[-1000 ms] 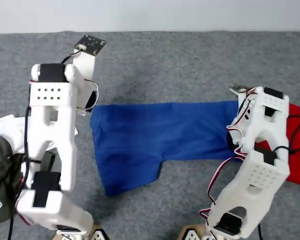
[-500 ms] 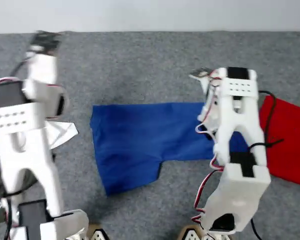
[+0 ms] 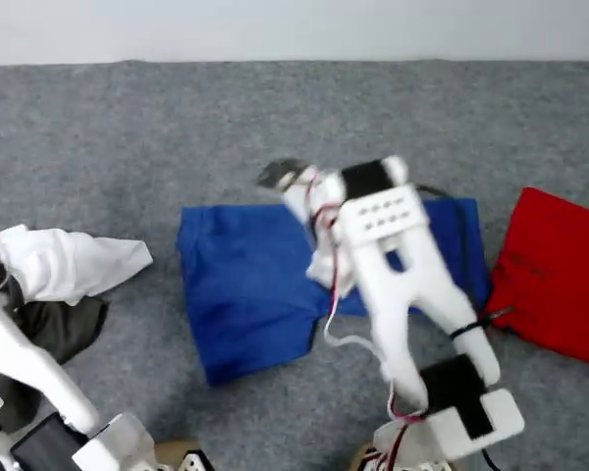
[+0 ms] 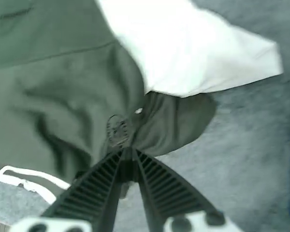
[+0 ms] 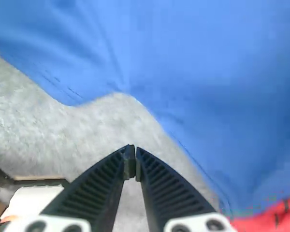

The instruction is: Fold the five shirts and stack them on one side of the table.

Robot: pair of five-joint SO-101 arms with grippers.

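Swinging left since before, the right gripper (image 5: 130, 158) hangs over the blue shirt (image 3: 240, 280), jaws together and empty. The left gripper (image 4: 128, 159) is closed too. Open the right one first, then pinch the sleeve edge.

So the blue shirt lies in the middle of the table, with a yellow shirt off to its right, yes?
Not quite. Right of the blue shirt lies a red shirt, not a yellow one; the high view shows it.

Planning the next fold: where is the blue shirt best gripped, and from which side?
On the blue shirt, probably the corner of the flap jutting toward the arm bases, from that near side: it lies flat on bare table, clear of the right arm over the shirt's middle.
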